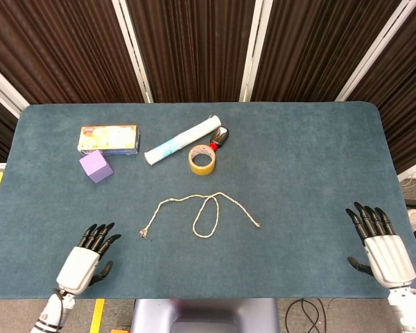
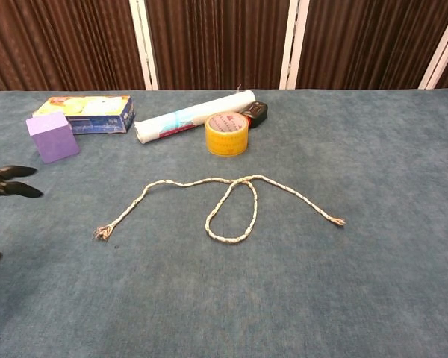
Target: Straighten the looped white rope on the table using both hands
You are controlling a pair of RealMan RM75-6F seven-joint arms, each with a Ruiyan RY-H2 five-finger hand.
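The white rope (image 1: 202,210) lies mid-table with one loop (image 2: 231,212) hanging from its middle; its frayed left end (image 2: 102,233) and right end (image 2: 338,221) both rest on the cloth. My left hand (image 1: 84,261) hovers near the front edge, left of the frayed end, fingers spread and empty; only its dark fingertips (image 2: 6,180) show at the left edge of the chest view. My right hand (image 1: 381,244) stays at the front right corner, fingers apart, holding nothing, far from the rope.
At the back left sit a purple cube (image 1: 96,166), a flat printed box (image 1: 108,139), a white roll (image 1: 182,149), a yellow tape ring (image 1: 202,160) and a small black-red object (image 1: 221,137). The teal table (image 1: 312,166) spreads to the right.
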